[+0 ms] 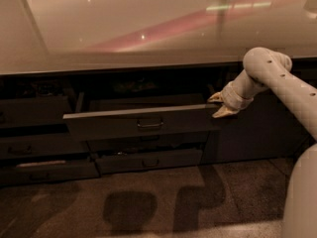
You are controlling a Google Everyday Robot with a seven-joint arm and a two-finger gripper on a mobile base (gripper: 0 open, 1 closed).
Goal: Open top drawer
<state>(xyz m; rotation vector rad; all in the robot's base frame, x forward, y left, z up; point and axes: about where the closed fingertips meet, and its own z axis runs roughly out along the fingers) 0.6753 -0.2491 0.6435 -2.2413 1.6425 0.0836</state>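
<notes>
Gripper is seen at the right end of the top drawer, at its upper edge (whether it is clamped on the edge cannot be told). The top drawer is found pulled partly out under the counter, with its handle at the centre. Just below, a narrower drawer is also slightly out. The arm is extended in from the right.

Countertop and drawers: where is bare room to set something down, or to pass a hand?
The countertop above the drawers is bare across its width. The floor before the drawers is bare too. It is crowded at the right end of the top drawer, where the gripper sits.
</notes>
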